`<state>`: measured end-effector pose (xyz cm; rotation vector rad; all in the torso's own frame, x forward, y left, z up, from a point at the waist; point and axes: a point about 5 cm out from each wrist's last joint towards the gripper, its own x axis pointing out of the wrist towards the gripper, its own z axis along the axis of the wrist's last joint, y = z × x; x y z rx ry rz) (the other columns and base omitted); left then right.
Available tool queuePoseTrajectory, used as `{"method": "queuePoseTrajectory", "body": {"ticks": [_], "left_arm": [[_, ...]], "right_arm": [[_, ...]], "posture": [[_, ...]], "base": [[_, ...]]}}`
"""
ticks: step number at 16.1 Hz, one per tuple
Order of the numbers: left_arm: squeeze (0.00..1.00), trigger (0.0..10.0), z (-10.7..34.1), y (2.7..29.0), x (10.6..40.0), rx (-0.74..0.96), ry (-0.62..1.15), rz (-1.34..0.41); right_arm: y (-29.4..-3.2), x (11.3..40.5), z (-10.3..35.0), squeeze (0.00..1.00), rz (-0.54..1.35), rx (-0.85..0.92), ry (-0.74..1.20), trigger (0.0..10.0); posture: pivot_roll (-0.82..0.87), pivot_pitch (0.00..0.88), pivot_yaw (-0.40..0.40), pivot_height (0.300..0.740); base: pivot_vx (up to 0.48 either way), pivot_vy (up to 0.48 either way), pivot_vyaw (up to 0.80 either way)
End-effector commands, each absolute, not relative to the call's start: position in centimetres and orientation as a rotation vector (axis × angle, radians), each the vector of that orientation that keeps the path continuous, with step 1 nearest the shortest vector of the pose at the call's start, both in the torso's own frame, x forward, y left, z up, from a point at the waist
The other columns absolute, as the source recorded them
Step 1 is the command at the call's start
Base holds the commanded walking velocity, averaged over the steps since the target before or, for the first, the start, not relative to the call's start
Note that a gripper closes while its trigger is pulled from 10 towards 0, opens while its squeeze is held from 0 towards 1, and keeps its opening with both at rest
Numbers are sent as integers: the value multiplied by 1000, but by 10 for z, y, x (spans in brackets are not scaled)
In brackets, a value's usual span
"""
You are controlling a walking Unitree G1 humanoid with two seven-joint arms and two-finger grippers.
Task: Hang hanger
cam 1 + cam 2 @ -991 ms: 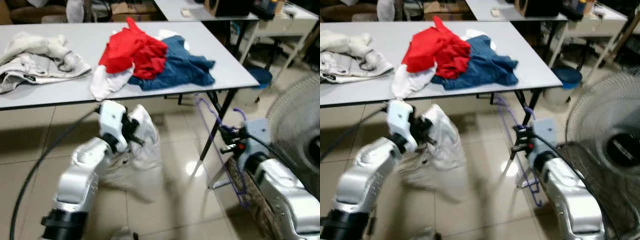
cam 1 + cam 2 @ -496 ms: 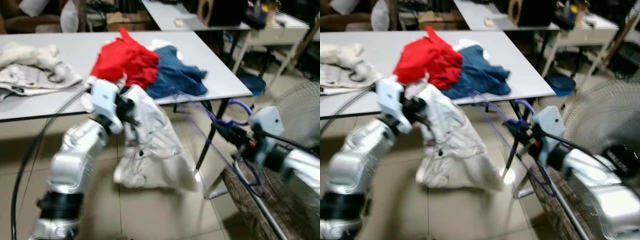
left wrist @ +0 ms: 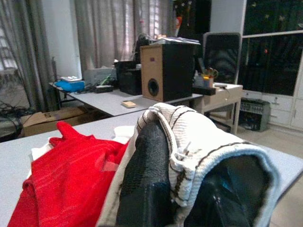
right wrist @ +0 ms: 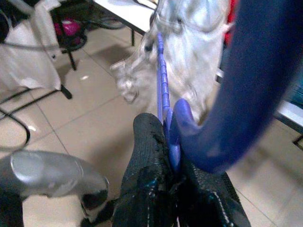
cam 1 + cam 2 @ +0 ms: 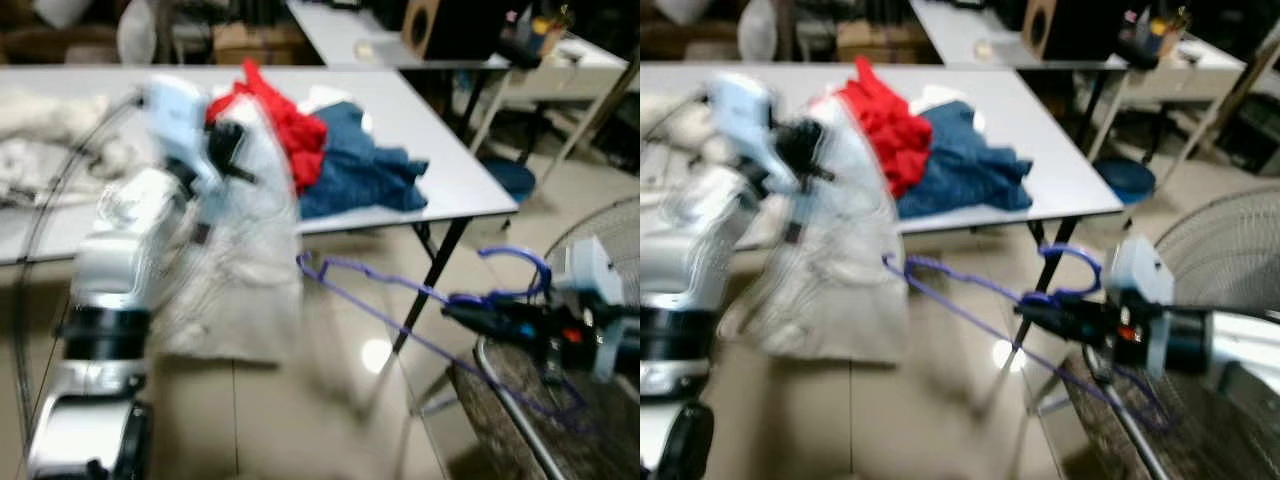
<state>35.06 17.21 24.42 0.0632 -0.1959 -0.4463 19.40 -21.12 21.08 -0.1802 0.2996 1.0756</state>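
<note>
The blue hanger [image 5: 420,300] is sitting in the right tool [image 5: 470,306], low in front of the robot and above the floor [image 5: 300,410]. Its hook [image 5: 515,262] is curling up just above the tool, and its long thin frame is reaching out toward the white jeans [image 5: 235,250]. In the right wrist view the two black fingers [image 4: 149,156] are squeezing tight on the hanger's neck, right under the hook. The left tool [image 5: 225,150] is holding the white jeans up high, and the jeans are hanging down from it in front of the grey surface [image 5: 440,160]. In the left wrist view the jeans' ribbed edge [image 3: 189,137] is wrapping over both black fingers, so I cannot tell how far apart they are, but the cloth is caught on them. The tip of the hanger is just beside the lower edge of the jeans. On the surface behind, a red cloth [image 5: 290,120] is lying on top of a blue cloth [image 5: 360,170]. A round fan [image 5: 1230,260] is standing near the right arm. The head pictures are blurry.
</note>
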Motion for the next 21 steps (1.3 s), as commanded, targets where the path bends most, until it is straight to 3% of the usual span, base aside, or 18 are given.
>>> {"method": "queuePoseTrajectory", "body": {"ticks": [1,9,13,21], "left_arm": [[0,10000,268,150,349,48,-299,-541],[0,10000,350,109,309,-92,-558,-874],[0,10000,376,113,297,-137,-625,-935],[0,10000,375,124,298,-78,-590,-890]], "right_arm": [[-215,192,216,0,1091,-188,299,10000],[-180,212,205,0,1206,-270,294,10000],[-179,227,214,0,1227,-345,269,10000],[-190,237,246,0,1264,-452,203,10000]], "posture": [[-82,0,-49,740],[-71,0,-57,740],[-63,0,-66,740],[-69,0,-60,740]], "base": [[371,0,0],[378,0,0],[380,0,0],[383,0,0]]}}
